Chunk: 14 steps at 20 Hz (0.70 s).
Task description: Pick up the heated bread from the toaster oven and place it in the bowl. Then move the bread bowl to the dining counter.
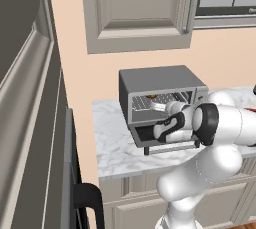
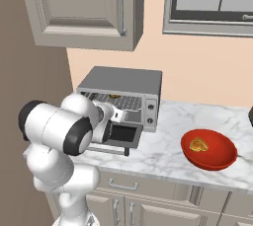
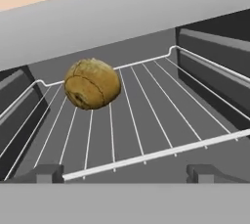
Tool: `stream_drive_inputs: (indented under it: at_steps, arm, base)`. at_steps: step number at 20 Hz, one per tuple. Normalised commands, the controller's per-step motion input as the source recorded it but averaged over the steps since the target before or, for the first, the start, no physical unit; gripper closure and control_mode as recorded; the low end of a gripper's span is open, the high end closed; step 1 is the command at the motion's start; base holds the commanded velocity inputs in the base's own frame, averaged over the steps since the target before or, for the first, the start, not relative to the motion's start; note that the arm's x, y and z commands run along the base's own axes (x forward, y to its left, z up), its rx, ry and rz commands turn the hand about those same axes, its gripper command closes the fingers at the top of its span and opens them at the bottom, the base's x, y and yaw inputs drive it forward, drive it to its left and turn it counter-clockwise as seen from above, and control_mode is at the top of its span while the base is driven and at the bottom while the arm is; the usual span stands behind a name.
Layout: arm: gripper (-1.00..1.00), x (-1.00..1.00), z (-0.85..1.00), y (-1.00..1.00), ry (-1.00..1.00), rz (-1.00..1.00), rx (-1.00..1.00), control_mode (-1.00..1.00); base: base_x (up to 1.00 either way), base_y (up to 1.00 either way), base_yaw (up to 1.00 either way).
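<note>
Toaster oven: dark grey box on the marble counter beneath the beige wall cabinet, door dropped flat toward the robot. Contents: one heated bread, a golden-brown round lump, resting on the wire rack, left of centre and toward the back in the hand view; the right half of the rack is bare. Bowl: bright red, shallow, on the same counter well to the right of the oven, near the counter's front edge; holds a small orange-yellow food piece. Gripper: jaws spread wide, holding nothing, touching nothing; both dark fingertips sit at the front edge of the rack, the bread beyond them and apart, nearer the left tip. Clearances: the oven's side walls flank the rack closely; bare marble lies between the lowered door and the bowl; the oven stands near the counter's left end, beside a tall dark appliance.
</note>
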Motion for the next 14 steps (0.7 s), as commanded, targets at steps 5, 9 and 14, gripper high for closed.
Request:
stream_drive_inputs:
  at_steps: [5, 9, 14]
  arm:
    - [-1.00, 0.35, 0.03, 0.23, 0.07, -0.06, -0.09, -1.00]
    - [-1.00, 0.32, -0.09, 0.18, 0.09, -0.05, -0.20, -1.00]
    - [-1.00, 0.12, -0.28, 0.02, 0.05, -0.02, -0.18, -1.00]
  base:
    - [0.00, 0.00, 0.00]
    - [0.00, 0.00, 0.00]
    - [0.00, 0.00, 0.00]
